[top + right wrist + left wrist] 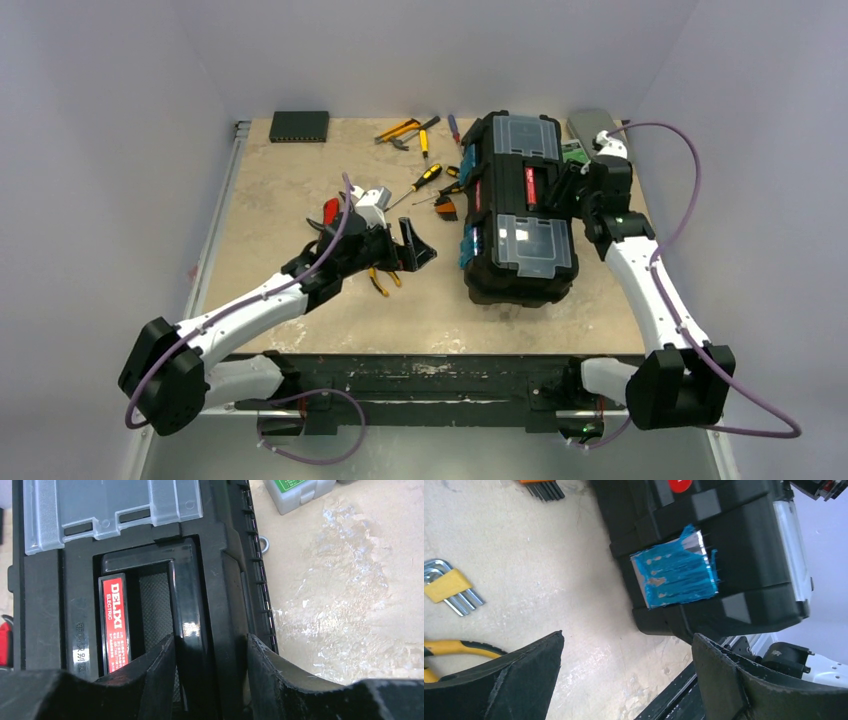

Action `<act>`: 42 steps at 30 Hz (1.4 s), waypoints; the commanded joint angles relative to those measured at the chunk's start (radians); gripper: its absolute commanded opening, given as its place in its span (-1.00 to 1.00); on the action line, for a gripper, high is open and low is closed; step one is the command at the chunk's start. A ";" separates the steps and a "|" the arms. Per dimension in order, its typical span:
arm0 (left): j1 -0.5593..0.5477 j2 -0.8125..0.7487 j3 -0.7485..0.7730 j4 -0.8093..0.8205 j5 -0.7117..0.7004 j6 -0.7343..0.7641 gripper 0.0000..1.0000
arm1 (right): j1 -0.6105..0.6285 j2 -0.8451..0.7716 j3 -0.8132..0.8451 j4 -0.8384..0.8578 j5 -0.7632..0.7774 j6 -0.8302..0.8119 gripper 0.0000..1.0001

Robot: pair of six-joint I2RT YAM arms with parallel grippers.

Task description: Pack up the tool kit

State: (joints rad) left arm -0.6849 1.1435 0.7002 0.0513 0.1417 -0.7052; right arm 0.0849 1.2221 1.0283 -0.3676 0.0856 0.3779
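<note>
Black toolbox [520, 210] is sitting on the right side of the table [270, 200]. Right claw [210, 639] is sitting around its handle [190, 610]; squeezing or not, I cannot tell. Left claw [628, 636] is hanging wide apart near the blue latch [674, 575].

Toolbox [500, 205]: glossy black plastic; compartment lid [110, 502] at 11 o'clock: frosted translucent plastic; tabletop [290, 190]: matt, mottled beige, stone-like.
</note>
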 commanded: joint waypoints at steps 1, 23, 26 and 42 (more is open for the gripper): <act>-0.010 0.055 0.038 0.105 0.020 -0.050 0.90 | -0.122 0.061 -0.108 -0.031 -0.167 0.111 -1.00; -0.012 0.389 0.011 0.698 0.188 -0.421 1.00 | -0.260 0.142 -0.179 0.090 -0.477 0.084 -1.00; -0.012 0.424 0.008 0.764 0.198 -0.455 1.00 | -0.260 0.150 -0.184 0.097 -0.486 0.084 -1.00; -0.013 0.599 0.055 0.857 0.250 -0.564 1.00 | -0.264 0.167 -0.178 0.088 -0.455 0.088 -1.00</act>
State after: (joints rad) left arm -0.6907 1.7226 0.7139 0.8211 0.3603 -1.2465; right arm -0.1757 1.2804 0.9192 -0.1432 -0.4458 0.4335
